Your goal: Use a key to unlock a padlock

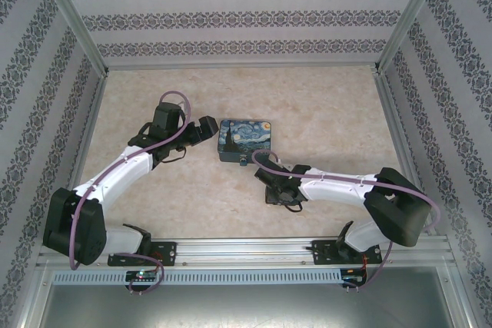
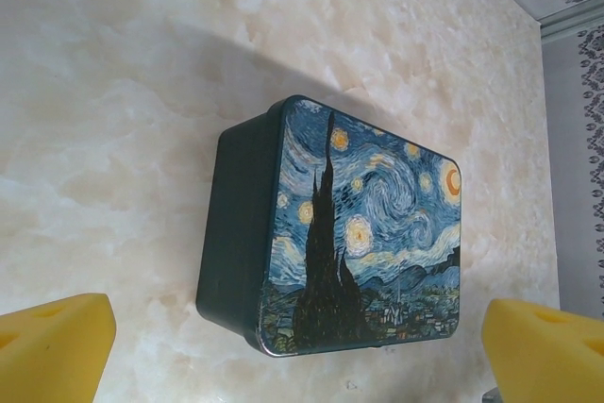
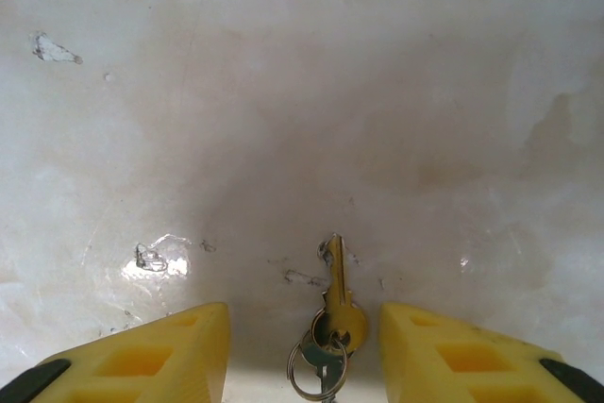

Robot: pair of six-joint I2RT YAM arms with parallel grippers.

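The key [image 3: 334, 292] lies flat on the table [image 1: 330, 113], blade pointing away from the right gripper [image 3: 302, 332]. Its jaws stand open, one yellow finger [image 3: 179, 351] on each side of the key's head and neither touching it. A ring [image 3: 316, 365] through the head carries what looks like a second, silvery key.

The key is probably light, stiff and thin. Lying flat on a smooth table, it is likely to slide or skate when pinched. The round head is the best place to grip, since that leaves the blade free for the lock. The loose ring may swing and pull on it.

The padlock [image 1: 244, 161] appears as a small blue speck at the near side of the box [image 2: 363, 233], just beyond the right gripper. It is too small to show how its shackle sits. It would likely be light and swing freely, so it may need steadying.

The box is shut and its painted lid is on, so whatever is inside is hidden. The left gripper [image 2: 297, 327] hovers beside it with its jaws wide open, holding nothing.
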